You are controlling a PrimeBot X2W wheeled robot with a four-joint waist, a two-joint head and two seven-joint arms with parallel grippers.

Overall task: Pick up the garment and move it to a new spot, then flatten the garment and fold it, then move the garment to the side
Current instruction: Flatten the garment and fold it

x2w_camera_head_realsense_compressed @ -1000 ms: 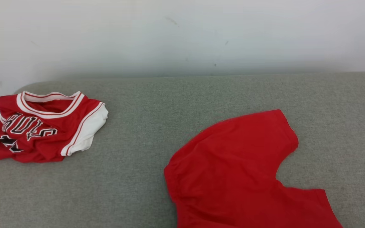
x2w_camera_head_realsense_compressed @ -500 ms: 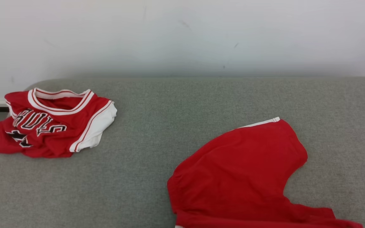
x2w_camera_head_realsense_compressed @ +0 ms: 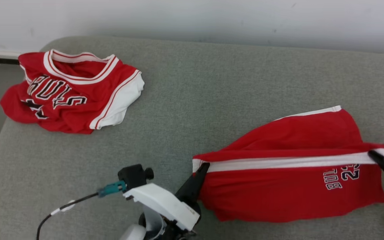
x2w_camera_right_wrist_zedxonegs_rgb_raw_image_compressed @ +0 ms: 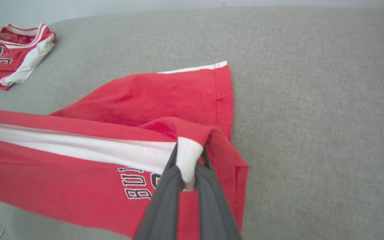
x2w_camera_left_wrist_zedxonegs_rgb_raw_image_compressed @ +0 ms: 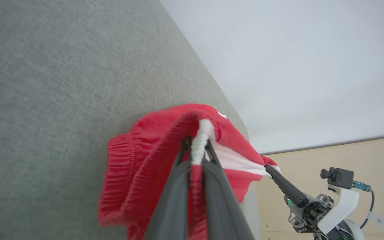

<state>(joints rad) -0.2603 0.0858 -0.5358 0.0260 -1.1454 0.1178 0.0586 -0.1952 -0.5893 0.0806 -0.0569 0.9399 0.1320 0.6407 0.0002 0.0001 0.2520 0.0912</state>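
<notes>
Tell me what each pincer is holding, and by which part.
Both hold the red shorts by the white side stripe: the left pincer is shut on its waistband end, the right pincer on its leg-hem end.

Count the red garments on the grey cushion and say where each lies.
2. The crumpled jersey lies far left on the cushion; the shorts lie at the right, pinched at either end of their white stripe by the left gripper and right gripper. None seems hidden.

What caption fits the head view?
Two shut jaws stretch the red shorts across a grey cushion, Bulls jersey lying aside.
</notes>
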